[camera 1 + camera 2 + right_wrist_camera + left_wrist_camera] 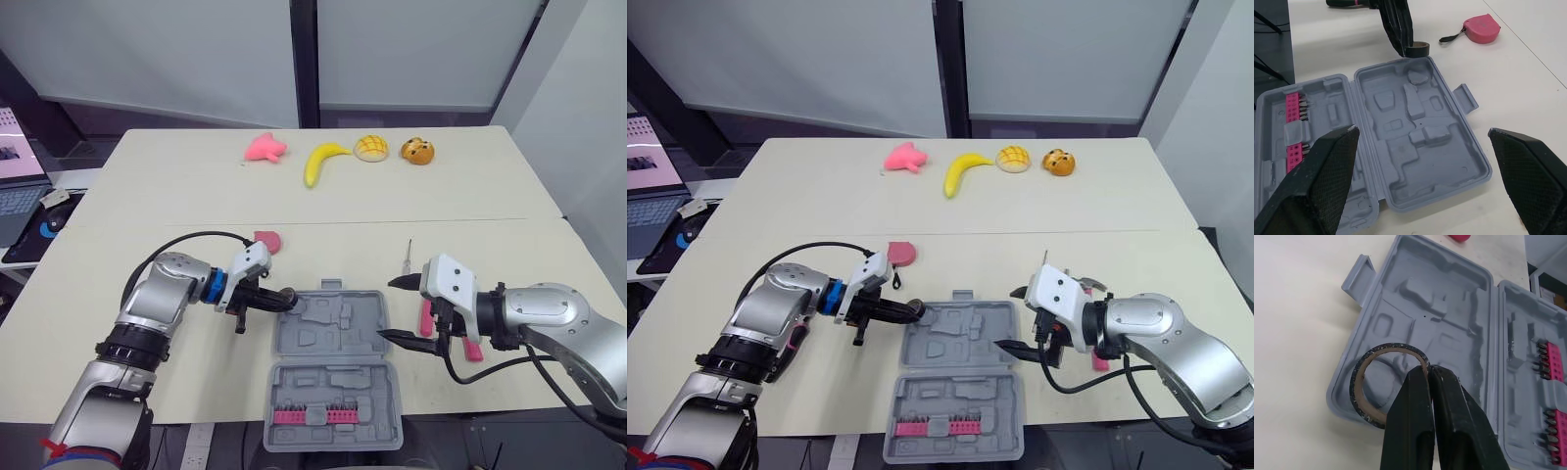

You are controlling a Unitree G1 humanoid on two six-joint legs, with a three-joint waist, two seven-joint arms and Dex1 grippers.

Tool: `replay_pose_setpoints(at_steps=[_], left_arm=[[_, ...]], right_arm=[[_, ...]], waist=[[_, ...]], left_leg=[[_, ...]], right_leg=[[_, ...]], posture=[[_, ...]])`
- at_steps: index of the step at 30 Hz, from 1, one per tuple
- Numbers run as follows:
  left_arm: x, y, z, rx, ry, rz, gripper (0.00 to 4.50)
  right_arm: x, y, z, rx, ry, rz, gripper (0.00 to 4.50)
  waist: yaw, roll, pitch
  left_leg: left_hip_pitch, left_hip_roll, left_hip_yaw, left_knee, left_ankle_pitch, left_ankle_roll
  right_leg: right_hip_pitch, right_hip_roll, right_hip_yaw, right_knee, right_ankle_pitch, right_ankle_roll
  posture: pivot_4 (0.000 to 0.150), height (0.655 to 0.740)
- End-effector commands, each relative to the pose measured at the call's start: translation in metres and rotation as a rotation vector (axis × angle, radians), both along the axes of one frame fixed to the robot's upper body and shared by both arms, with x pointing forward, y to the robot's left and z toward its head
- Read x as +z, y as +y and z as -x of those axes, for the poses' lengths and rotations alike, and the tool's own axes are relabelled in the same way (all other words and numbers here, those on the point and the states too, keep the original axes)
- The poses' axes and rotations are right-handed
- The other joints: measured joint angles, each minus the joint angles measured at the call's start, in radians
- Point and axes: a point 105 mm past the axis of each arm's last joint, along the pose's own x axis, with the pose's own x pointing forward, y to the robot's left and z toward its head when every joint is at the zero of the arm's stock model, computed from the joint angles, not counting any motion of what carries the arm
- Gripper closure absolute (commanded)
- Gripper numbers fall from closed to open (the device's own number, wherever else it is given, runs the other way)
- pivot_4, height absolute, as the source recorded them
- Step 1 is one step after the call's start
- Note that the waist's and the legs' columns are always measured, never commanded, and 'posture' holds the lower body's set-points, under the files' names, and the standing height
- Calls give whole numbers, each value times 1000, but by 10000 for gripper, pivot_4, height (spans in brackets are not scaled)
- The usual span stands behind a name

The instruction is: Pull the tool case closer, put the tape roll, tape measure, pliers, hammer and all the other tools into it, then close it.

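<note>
The grey tool case (333, 338) lies open near the table's front edge, with pink bits (313, 415) in its near half. My left gripper (282, 297) is shut on the black tape roll (1371, 382), holding it at the left edge of the case's far half. My right gripper (402, 310) stands open just right of the case, with nothing between its fingers. The pink tape measure (267, 240) lies behind the case on the left. A thin screwdriver (409, 257) lies behind the right gripper. A pink-handled tool (426, 319) lies partly hidden under the right arm.
Toy foods line the far side of the table: a pink toy (265, 148), a banana (321, 161), a bun (370, 148) and a brown bread (417, 151). A laptop (20, 201) sits on a desk to the left. A black and pink tool (1347, 3) lies beyond the left gripper.
</note>
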Motion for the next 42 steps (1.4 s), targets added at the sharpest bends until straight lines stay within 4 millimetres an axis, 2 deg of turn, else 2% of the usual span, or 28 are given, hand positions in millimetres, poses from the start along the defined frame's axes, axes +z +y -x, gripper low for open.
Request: replay_pose_setpoints(at_steps=[1, 6, 16, 22, 25, 28, 34, 36, 40, 42], left_arm=[[-7, -6, -3, -3, -14, -6, 44812], [-19, -10, -7, 22, -13, -20, 44812], [-29, -7, -15, 52, -28, -59, 44812], [-29, -11, -11, 8, -35, -49, 44812], [-22, -9, -17, 27, -78, -53, 44812], [-9, -7, -14, 12, -103, -40, 38195], [24, -1, 0, -14, -109, 46, 18875], [29, 1, 2, -33, -154, 60, 18875], [28, 2, 6, -68, -187, 89, 18875], [24, 3, 2, -59, -203, 90, 22599]], right_arm=[[5, 2, 4, 11, -28, 9, 0], [4, 1, 5, 9, -27, 11, 0], [4, 0, 4, 6, -28, 20, 0], [4, -3, 5, -2, -28, 25, 0], [4, -5, 5, -6, -25, 29, 0], [4, -7, 7, -11, -21, 34, 0], [3, -10, 7, -21, -18, 35, 0], [3, -10, 6, -22, -23, 33, 0], [4, -9, 4, -19, -32, 26, 0], [4, -8, 3, -16, -34, 24, 0]], waist=[[0, 0, 0], [0, 0, 0], [0, 0, 0], [0, 0, 0], [0, 0, 0], [0, 0, 0], [0, 0, 0], [0, 0, 0], [1, 0, 0], [1, 0, 0]], left_leg=[[0, 0, 0, 0, 0, 0], [0, 0, 0, 1, 0, 0], [0, 0, 0, 1, 0, 0], [0, 0, 0, 1, 0, 0], [0, 0, 0, 1, 0, 0], [0, 0, 0, 1, 0, 0], [0, 0, 0, 1, 0, 0], [0, 0, 0, 1, 0, 0], [0, 0, 0, 1, 0, 0], [0, 0, 0, 1, 0, 0]], right_leg=[[0, 0, 0, 0, 0, 0], [0, 0, 0, 0, 0, 0], [0, 0, 0, 0, 0, 0], [0, 0, 0, 0, 0, 0], [0, 0, 0, 0, 0, 0], [0, 0, 0, 0, 0, 0], [0, 0, 0, 0, 0, 0], [0, 0, 0, 0, 0, 0], [1, 0, 0, -1, 0, 0], [1, 0, 0, -1, 0, 0]], posture=[[1500, 7193], [1500, 7193], [1500, 7193], [1500, 7193], [1500, 7193], [1500, 7193], [1500, 7193], [1500, 7193], [1500, 7193], [1500, 7193]])
